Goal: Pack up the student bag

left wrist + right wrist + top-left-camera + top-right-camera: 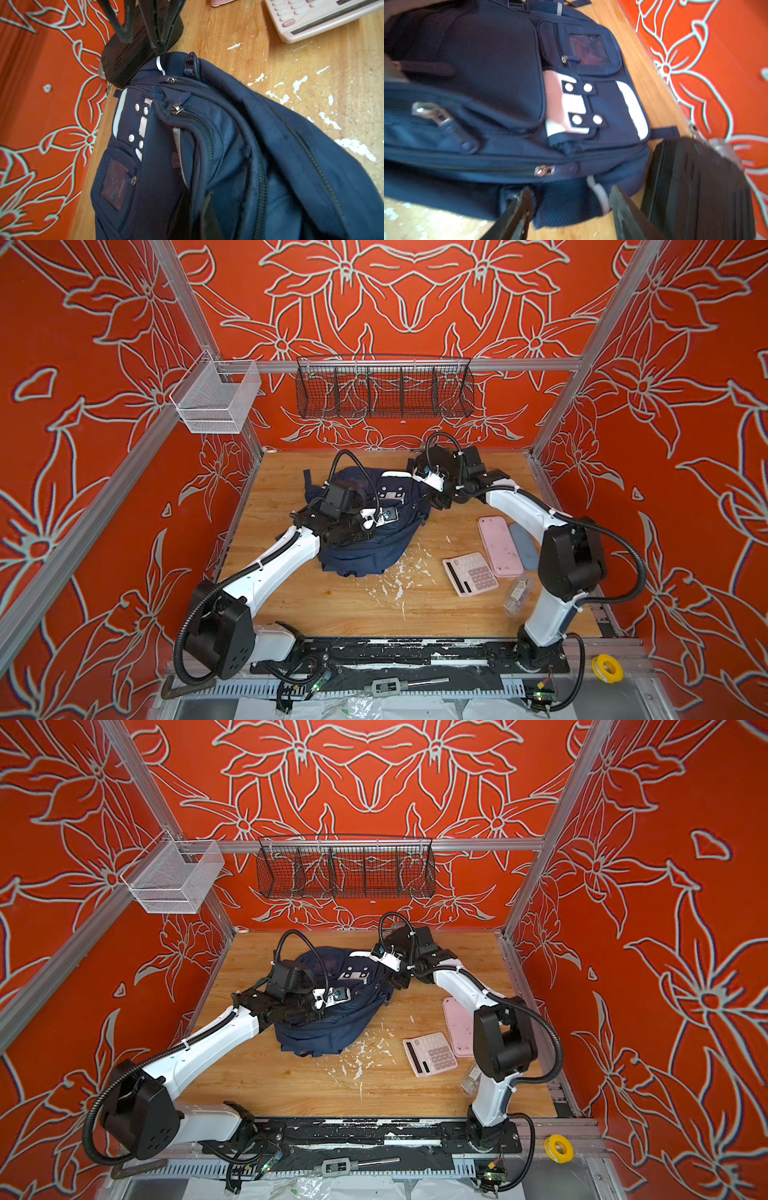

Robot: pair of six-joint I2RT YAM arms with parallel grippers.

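Both at the student bag: your left fingers clamp its fabric, right fingers parted around its corner, presumably steadying.

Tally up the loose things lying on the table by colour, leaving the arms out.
Pink: 2, calculator and case
Blue: 2, bag and pouch
Black: 1, hard case
Clear: 1, container
Total: 6
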